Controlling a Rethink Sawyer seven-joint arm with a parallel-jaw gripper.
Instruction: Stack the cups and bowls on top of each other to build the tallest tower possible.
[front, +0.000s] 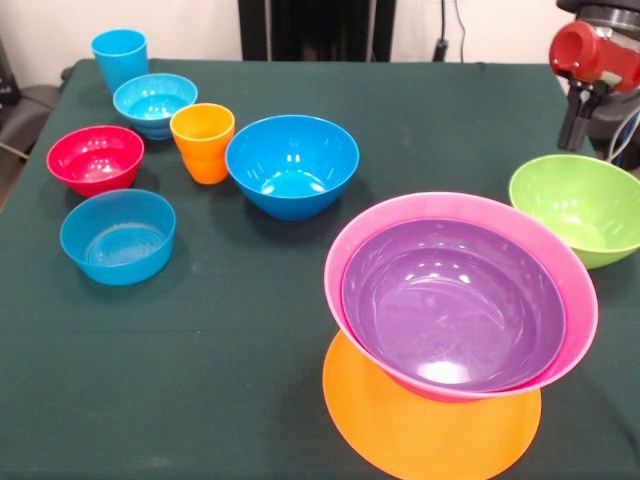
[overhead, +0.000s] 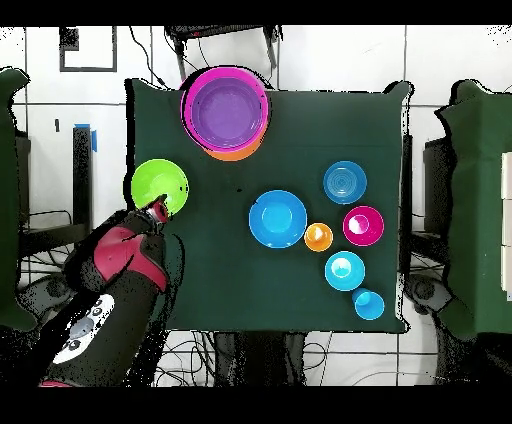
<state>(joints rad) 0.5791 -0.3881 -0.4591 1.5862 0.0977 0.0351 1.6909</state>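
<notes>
While the purple bowl (front: 455, 300) nests in the pink bowl (front: 350, 240), the end effector (front: 580, 115), its grip closed and empty, hangs beside the green bowl (front: 580, 205).

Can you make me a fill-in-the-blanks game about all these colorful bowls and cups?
The purple bowl sits inside the ____ bowl.
The orange cup stands right beside the big ____ bowl.
The arm is nearest the ____ bowl.
The tower rests on an ____ base.

Missing words: pink, blue, green, orange.
</notes>
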